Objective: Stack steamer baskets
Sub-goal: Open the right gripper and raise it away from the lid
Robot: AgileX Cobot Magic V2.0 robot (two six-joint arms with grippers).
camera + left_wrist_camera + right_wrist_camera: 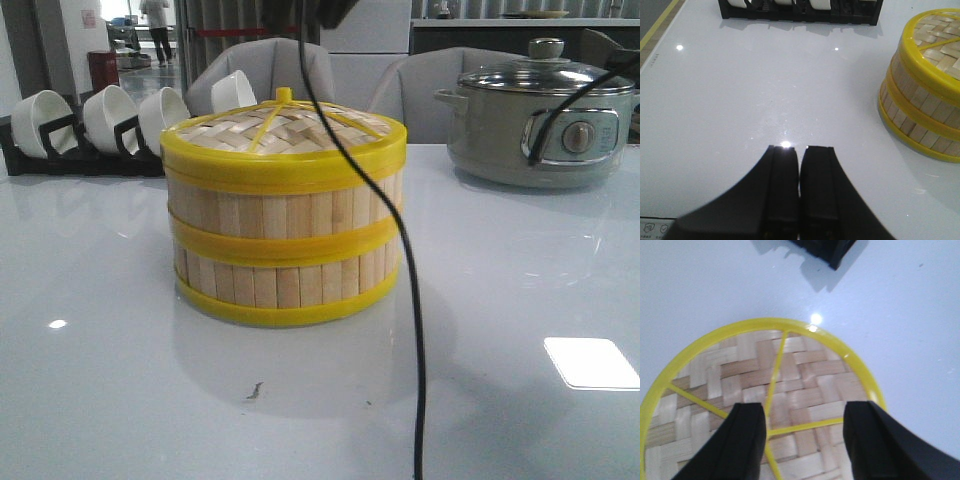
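Two steamer baskets [285, 245] stand stacked in the middle of the table, light wood slats with yellow rims. A woven lid [285, 128] with yellow ribs sits on top. The stack also shows in the left wrist view as steamer baskets [925, 100]. My left gripper [800, 147] is shut and empty over bare table, well to the side of the stack. My right gripper [804, 410] hangs open above the lid [760, 400], its fingers [747, 432] straddling the lid's centre, holding nothing. Only the right gripper's fingertips appear in the front view, at the top edge.
A grey-green electric pot [540, 115] with a glass lid stands at the back right. A black rack [85, 150] with white bowls [110, 115] lines the back left. A black cable [410, 300] hangs in front of the camera. Chairs stand behind the table.
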